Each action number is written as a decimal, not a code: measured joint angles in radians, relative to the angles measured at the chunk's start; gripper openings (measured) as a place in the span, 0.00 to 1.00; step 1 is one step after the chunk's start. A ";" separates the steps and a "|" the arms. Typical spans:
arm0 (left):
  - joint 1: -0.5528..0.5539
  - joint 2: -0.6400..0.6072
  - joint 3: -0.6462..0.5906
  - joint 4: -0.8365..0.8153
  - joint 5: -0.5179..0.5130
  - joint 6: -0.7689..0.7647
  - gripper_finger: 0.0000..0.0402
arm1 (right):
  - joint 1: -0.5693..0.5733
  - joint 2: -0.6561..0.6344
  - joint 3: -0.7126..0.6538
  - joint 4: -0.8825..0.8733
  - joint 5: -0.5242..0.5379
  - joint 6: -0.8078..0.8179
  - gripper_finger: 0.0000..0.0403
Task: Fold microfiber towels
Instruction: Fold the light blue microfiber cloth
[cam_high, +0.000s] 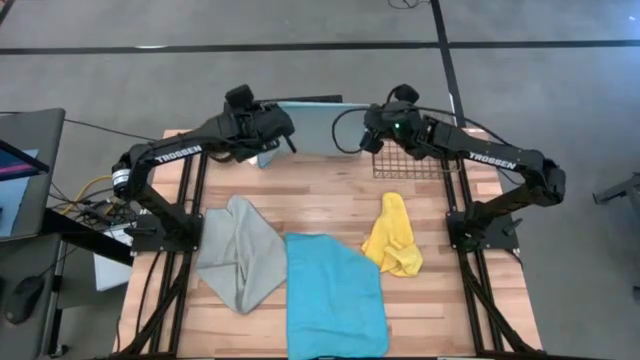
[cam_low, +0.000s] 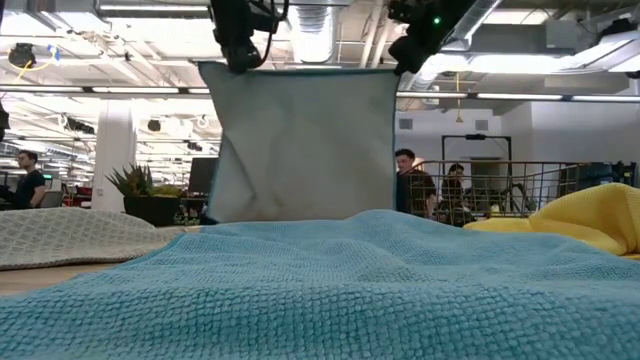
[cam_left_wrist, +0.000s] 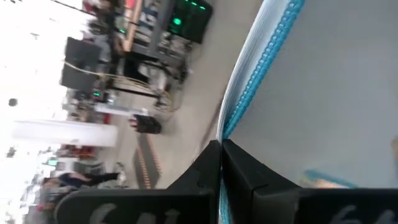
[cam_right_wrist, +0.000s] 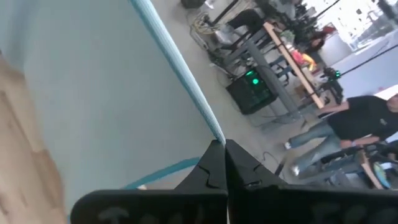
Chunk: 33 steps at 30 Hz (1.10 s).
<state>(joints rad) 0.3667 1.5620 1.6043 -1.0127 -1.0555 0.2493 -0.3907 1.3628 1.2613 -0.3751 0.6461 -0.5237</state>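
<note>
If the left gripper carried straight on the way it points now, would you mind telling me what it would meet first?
Probably nothing on the table: the left gripper, shut on a top corner of the pale blue towel, points past the far edge toward the open floor. Depth is unclear.

Pale blue towel (cam_low: 300, 140) hanging spread, grey-green towel (cam_high: 240, 252), cyan towel (cam_high: 333, 295), yellow towel (cam_high: 392, 236) on table
</note>
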 joint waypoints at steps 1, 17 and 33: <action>0.010 0.000 0.000 0.043 0.001 0.044 0.00 | -0.008 0.000 0.000 0.013 0.001 -0.002 0.01; 0.041 0.000 0.000 0.306 0.019 0.288 0.00 | -0.035 0.000 0.000 0.085 0.010 -0.084 0.00; -0.147 0.000 -0.001 -0.273 0.115 -0.297 0.00 | 0.115 0.000 0.000 -0.253 0.000 0.132 0.00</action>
<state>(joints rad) 0.2195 1.5616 1.6035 -1.2854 -0.9401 -0.0474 -0.2759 1.3628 1.2613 -0.6280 0.6462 -0.3919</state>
